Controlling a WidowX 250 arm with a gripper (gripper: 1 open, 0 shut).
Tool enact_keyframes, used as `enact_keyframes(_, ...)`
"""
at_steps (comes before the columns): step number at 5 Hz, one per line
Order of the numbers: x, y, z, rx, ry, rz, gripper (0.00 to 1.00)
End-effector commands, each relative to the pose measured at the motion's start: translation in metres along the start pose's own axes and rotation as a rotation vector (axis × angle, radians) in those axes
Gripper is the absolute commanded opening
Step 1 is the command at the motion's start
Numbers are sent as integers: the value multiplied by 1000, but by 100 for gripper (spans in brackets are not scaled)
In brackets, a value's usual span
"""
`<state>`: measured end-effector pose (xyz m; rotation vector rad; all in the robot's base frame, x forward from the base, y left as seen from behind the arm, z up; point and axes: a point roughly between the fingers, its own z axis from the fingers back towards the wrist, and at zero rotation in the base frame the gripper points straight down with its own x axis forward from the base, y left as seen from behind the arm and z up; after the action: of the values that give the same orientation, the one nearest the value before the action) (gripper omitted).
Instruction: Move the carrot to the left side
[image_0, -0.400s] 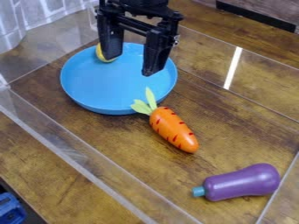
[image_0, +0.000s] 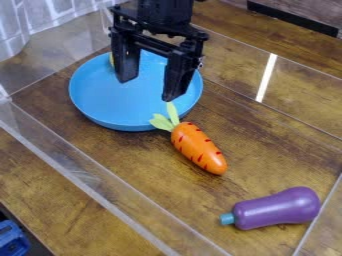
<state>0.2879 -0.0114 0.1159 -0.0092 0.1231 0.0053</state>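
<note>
Since the earlier frame, the black claw has come down a little, its fingers now lower over the blue plate; the carrot, the eggplant and the plate lie where they were. The claw is open, its two dark fingers spread well apart with nothing between them. The carrot lies on the wooden worktop, below the claw in the view and toward its right-hand finger as the camera sees it, apart from both fingertips. Its light green leafy top points up toward that finger and reaches the plate's lower right edge; whether the leaves touch the rim is hard to tell. The orange body, marked with dark grooves, slants down and to the right in the view, toward the purple eggplant, which lies well apart from it.
</note>
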Motion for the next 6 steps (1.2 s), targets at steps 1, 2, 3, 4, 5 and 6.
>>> enact_keyframes(1, -1, 1, -3, -5, -20, -8, 100)
enact_keyframes(2, 3, 0, -18, -28, -47, 87, 100)
enact_keyframes(3, 10, -1, -34, -53, -83, 176, 100)
enact_keyframes(4, 19, -11, -46, -81, -123, 317, 100)
enact_keyframes(5, 32, -18, -52, -115, -165, 477, 100)
enact_keyframes(6, 46, -24, -62, -152, -204, 586, 100)
